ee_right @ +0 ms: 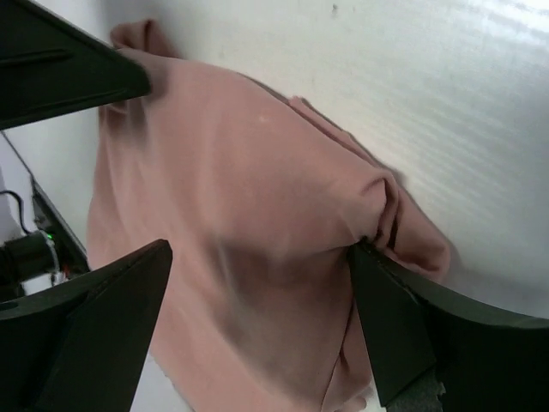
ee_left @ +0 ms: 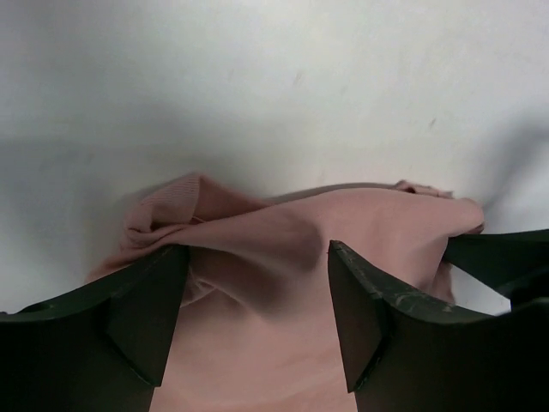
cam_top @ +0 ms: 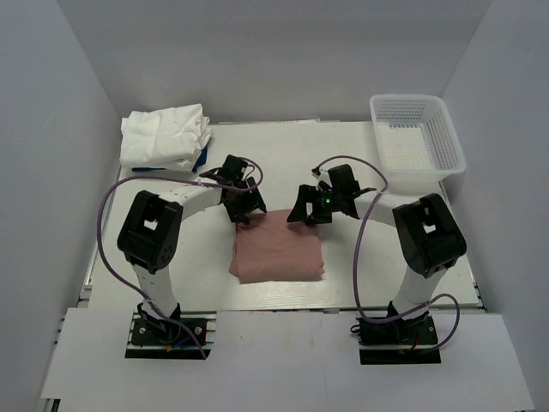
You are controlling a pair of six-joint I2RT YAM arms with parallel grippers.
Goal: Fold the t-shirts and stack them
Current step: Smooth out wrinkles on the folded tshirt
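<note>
A robot lab cell: plain white walls [cam_top: 51, 129] box in a white surface [cam_top: 283, 163], with the cabled left arm [cam_top: 150, 232] and right arm [cam_top: 429, 236] bolted at its near edge.

No text, label, brand, number or sign can be read in any view: not on the folded pink t-shirt [cam_top: 277, 249], the pile of white t-shirts [cam_top: 163, 137], the white mesh basket [cam_top: 415, 98] or the bench [cam_top: 137, 275].
</note>
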